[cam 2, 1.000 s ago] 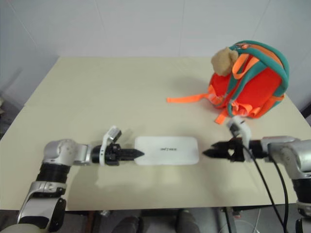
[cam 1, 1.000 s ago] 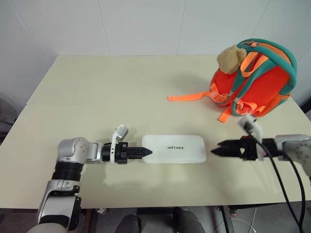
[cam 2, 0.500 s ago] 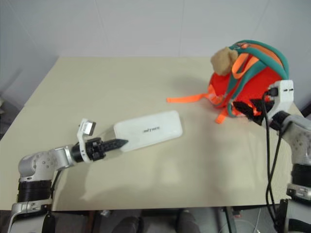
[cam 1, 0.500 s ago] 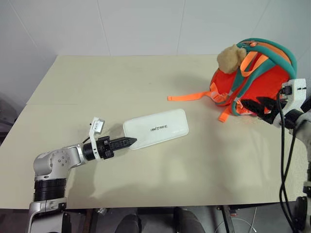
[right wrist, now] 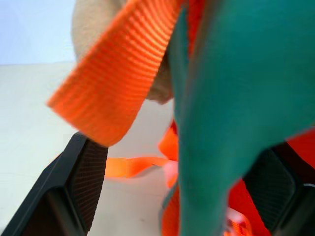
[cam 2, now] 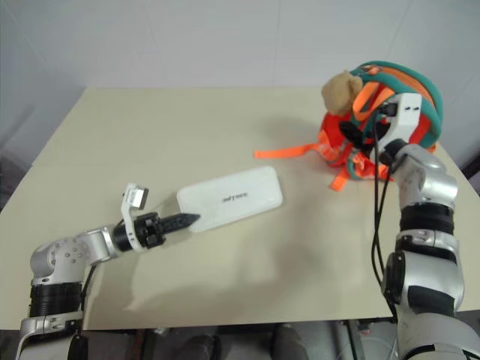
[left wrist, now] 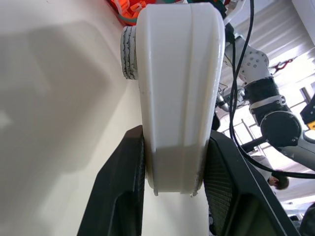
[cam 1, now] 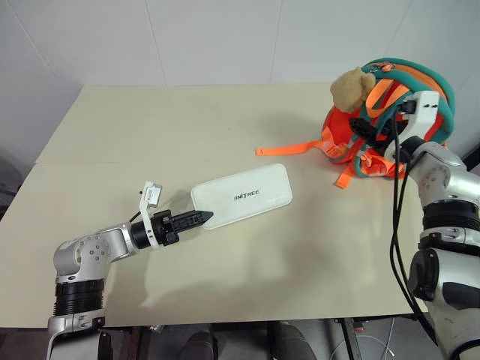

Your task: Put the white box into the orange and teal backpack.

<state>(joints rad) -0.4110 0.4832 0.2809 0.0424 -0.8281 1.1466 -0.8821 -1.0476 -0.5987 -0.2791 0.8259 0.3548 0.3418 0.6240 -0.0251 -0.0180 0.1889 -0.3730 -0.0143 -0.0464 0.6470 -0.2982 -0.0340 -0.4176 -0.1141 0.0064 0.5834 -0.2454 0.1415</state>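
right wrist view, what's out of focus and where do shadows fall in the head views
Right wrist view: the teal strap and orange strap are very close and soft-edged. Left eye view: a soft shadow of the white box lies on the table below it.

One white box (cam 1: 242, 196) sits at the bench's (cam 1: 150, 135) centre. One orange and teal backpack (cam 1: 390, 124) stands at two o'clock, with one tan plush toy (cam 1: 352, 88) on it. Two claws: left claw (cam 1: 196, 218) at eight o'clock, right claw (cam 1: 365, 129) at two.

The beige table (cam 1: 150, 135) bears the orange and teal backpack (cam 1: 390, 127), seemingly upright.
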